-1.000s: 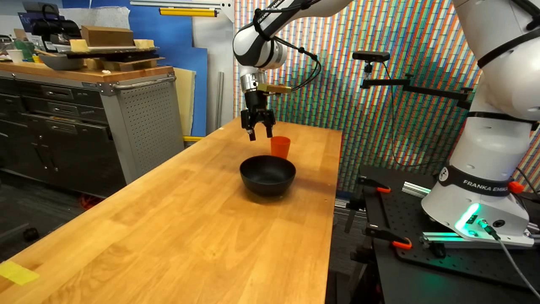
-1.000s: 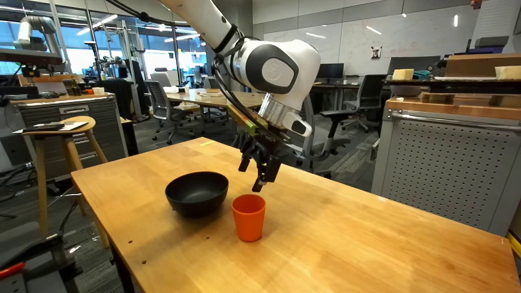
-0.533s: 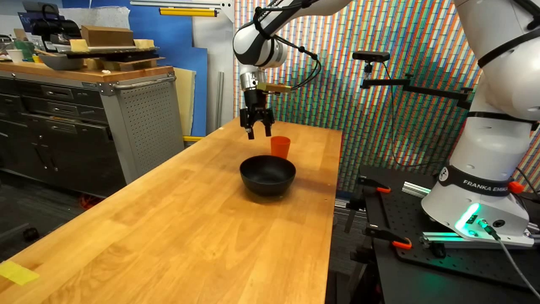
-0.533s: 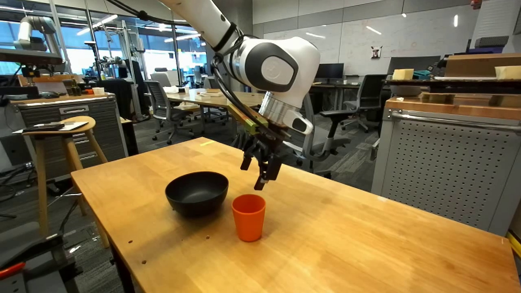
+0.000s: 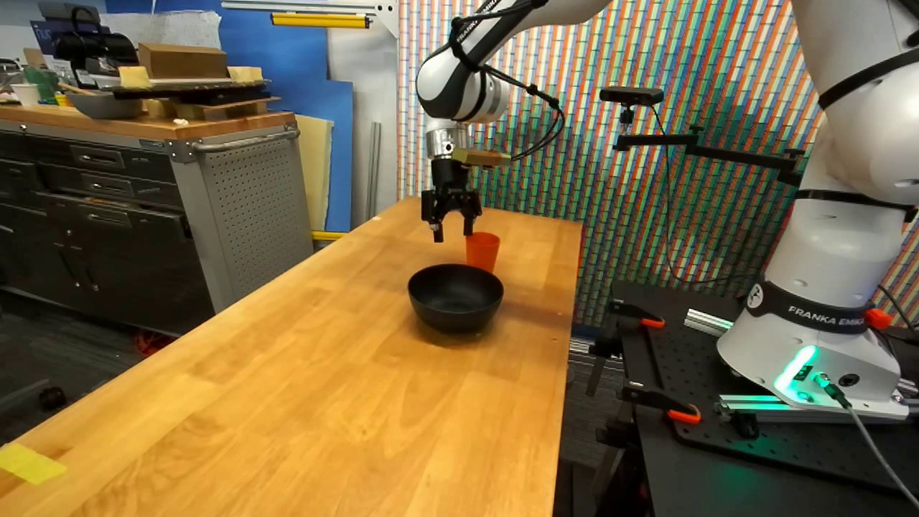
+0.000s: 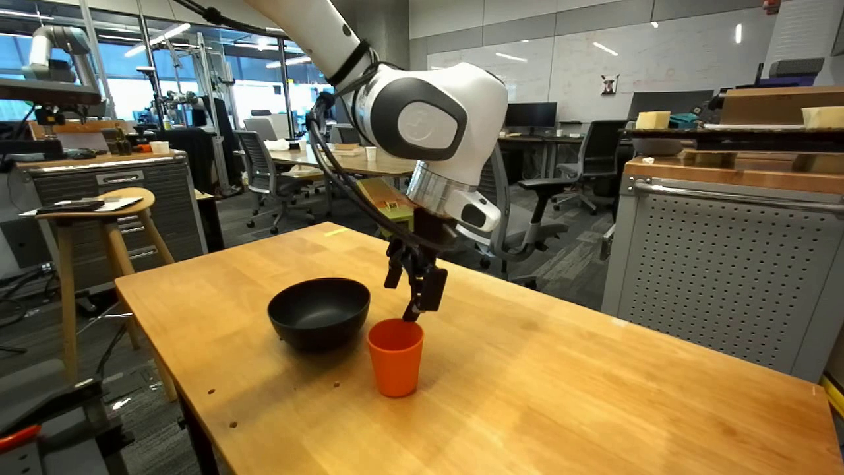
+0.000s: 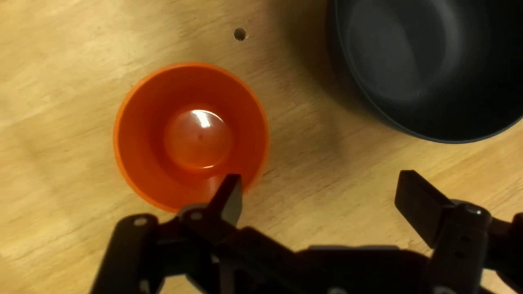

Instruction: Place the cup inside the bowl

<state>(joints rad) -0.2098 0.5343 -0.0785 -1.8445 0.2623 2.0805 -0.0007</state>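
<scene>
Standing upright on one wooden table (image 5: 344, 402) in an exterior view: one orange cup (image 5: 482, 251), behind one black bowl (image 5: 455, 316) whose rim hides the cup's base. One robot arm (image 5: 858, 240) reaches over from the side; its single gripper (image 5: 453, 234) hangs above the table, pointing down, two fingers (image 5: 438, 233) well apart. One of the two tips meets the cup's edge in the line of sight. Also noted: two clamps (image 5: 684, 416) with orange tips near the arm's base, one piece of yellow tape (image 5: 30, 463) at the lower left of the frame.

In an exterior view with one wooden stool (image 6: 128, 193): cup outside the bowl, just beside it, base flat on the table. Three dark holes (image 6: 211, 392) show in the wood. Lower fingertip (image 6: 412, 312) is at the far side of the cup's rim; contact cannot be told.

Wrist view: one cup seen from above, one bowl cut off at the upper right, a strip of table between them, one hole near the top. Two fingers spread wide, table showing in the gap. One overlaps the cup's lower rim, the other stands over the table below the bowl.
</scene>
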